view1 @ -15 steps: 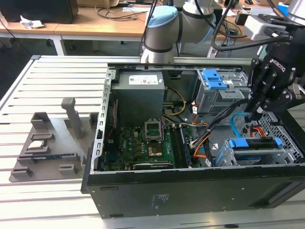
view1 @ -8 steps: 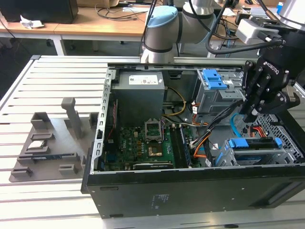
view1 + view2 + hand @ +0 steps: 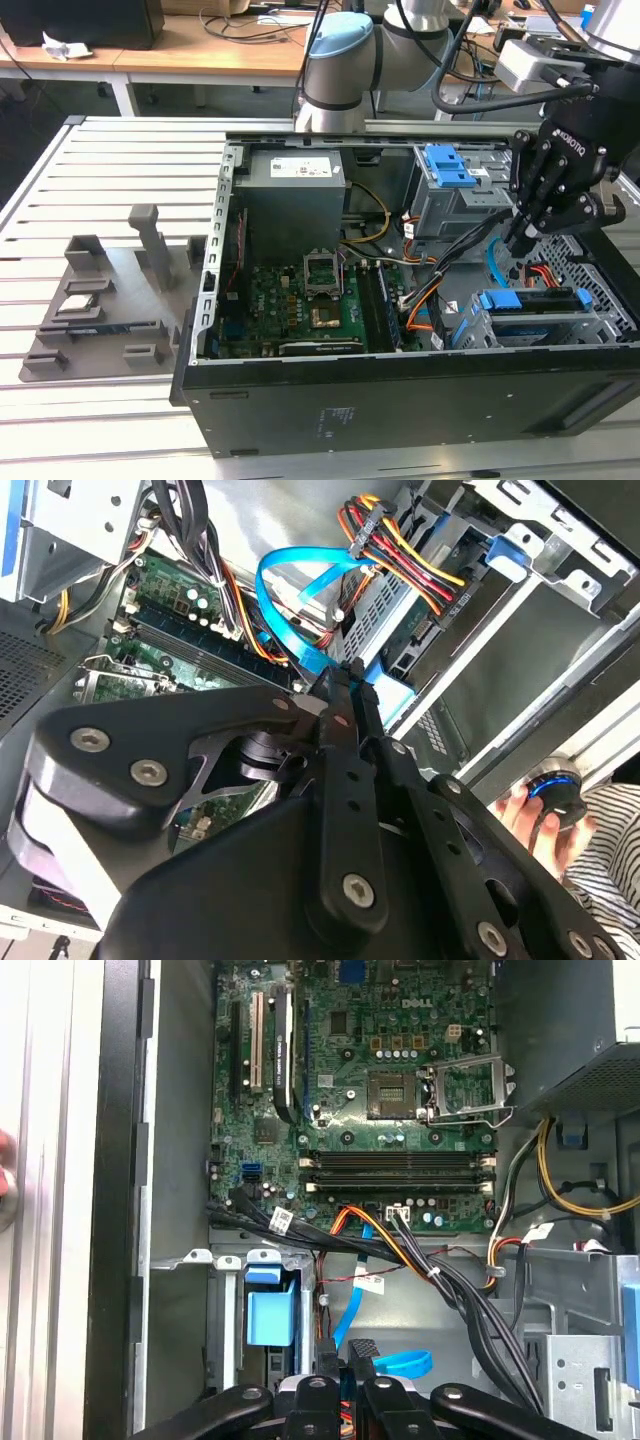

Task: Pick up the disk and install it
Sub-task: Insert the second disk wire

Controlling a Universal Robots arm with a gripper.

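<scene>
The disk [image 3: 530, 300] sits edge-up in the metal cage at the open computer case's near corner, on the exterior view's right, its blue bracket on top. In the first wrist view the disk's blue bracket [image 3: 270, 1310] shows inside that cage. My gripper [image 3: 518, 240] hangs just above and behind the disk, fingers pointing down, shut with nothing between them. The second wrist view has the fingertips of my gripper [image 3: 345, 672] closed together over the blue bracket edge [image 3: 395, 695]. In the first wrist view my gripper [image 3: 345, 1352] is beside the cage.
A blue flat cable [image 3: 290, 590] and orange-red wire bundles [image 3: 400, 540] run close by the fingers. A grey bay with a blue latch [image 3: 450, 165] stands behind. The motherboard [image 3: 300, 300] covers part of the case floor. A grey fixture [image 3: 100, 290] lies outside on the exterior view's left. A person's hand [image 3: 525, 805] holds a controller.
</scene>
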